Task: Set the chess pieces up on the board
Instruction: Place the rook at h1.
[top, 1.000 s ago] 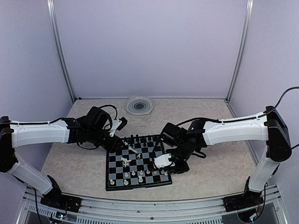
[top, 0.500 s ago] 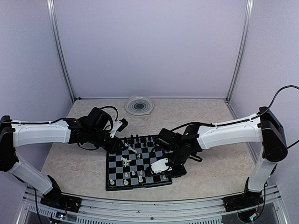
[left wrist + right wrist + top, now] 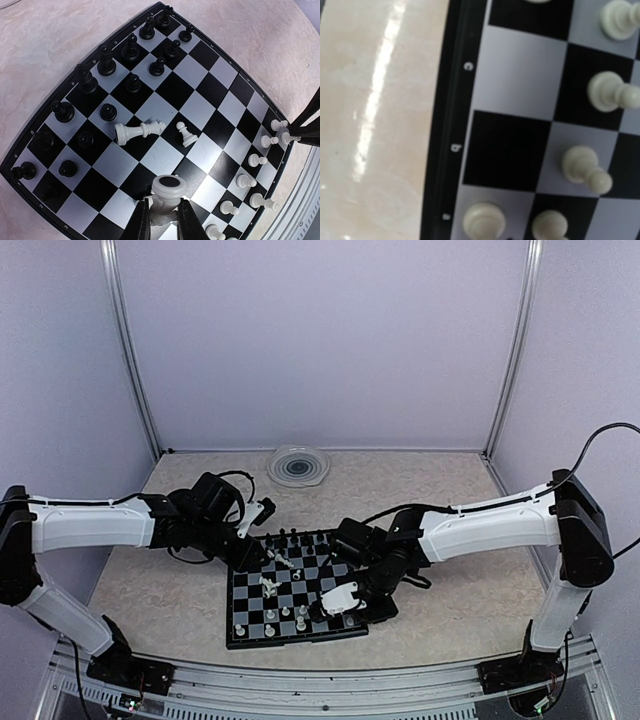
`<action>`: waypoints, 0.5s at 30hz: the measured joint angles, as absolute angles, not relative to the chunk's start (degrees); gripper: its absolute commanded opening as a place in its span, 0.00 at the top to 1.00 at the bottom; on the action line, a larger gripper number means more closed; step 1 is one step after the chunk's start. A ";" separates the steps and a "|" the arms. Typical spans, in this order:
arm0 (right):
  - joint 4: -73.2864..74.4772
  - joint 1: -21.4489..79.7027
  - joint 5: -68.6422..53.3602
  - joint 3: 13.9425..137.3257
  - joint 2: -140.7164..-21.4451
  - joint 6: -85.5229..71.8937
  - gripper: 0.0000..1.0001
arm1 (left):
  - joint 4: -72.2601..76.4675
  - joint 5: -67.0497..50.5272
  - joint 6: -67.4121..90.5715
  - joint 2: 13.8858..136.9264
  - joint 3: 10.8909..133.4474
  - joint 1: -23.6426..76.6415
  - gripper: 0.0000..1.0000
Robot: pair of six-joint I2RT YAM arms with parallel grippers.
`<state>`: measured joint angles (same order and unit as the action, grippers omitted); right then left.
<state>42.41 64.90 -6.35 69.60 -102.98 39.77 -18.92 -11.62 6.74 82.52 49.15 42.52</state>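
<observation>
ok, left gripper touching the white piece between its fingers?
Touching. Left wrist view: the left gripper has both fingers pressed against the white piece, no gap either side.

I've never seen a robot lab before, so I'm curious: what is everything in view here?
board: one, black-and-white chequered, table centre
black chess pieces: about sixteen, black, board's far side
white pawns: several, cream, mostly board's near side
fallen white pieces: several, cream, lying mid-board
held white piece: one, cream, in left claw
plate: one, clear, table's far edge
table: one, beige
left claw: one, black, gripping that piece
right claw: one, over board's near right corner
</observation>
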 measured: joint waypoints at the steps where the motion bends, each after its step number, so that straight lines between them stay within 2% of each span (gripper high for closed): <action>1: 42.57 64.88 -6.31 69.60 -102.98 39.77 0.72 | -18.92 -11.64 6.74 82.61 49.15 42.52 0.90; 10: 44.36 64.03 -5.30 74.24 -100.12 40.40 0.66 | -18.90 -16.14 6.74 83.35 49.17 42.52 0.90; 15: 39.03 62.59 -3.31 78.50 -98.59 40.97 0.62 | -18.87 -22.33 6.72 84.49 49.17 42.52 0.89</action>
<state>39.03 62.59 -3.31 78.50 -98.59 40.97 -18.87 -22.33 6.72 84.49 49.17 42.52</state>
